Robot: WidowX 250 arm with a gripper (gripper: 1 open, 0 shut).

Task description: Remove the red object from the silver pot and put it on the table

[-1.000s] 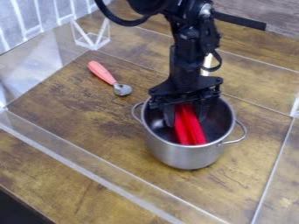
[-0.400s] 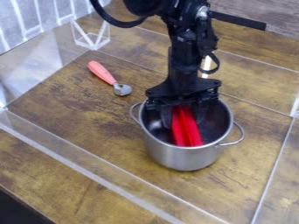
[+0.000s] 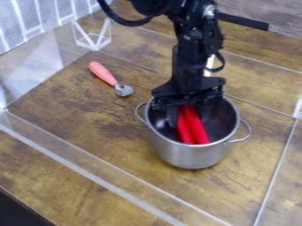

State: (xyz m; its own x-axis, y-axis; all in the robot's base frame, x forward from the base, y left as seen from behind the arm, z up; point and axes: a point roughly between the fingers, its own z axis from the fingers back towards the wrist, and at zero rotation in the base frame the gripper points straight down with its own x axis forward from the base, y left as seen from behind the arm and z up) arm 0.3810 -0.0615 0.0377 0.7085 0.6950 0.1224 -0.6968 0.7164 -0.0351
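End effector (image 3: 190,108) reaches down into silver pot (image 3: 177,150), pinched on red object (image 3: 190,126) directly beneath; block's long axis leans steeply.

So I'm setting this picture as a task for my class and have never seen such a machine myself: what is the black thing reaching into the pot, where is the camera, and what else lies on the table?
The black thing is a robot arm. At its end sits a grasping tool, pointing straight down into the silver pot. The tool is shut on the red object, a long ridged block that stands tilted inside the pot. There is only one picture, taken from above and to one side, looking down on the table. The table is brown wood with clear plastic walls around it. To the left of the pot, apart from it, lies a spoon with a pink handle. The block has not yet been lifted out.
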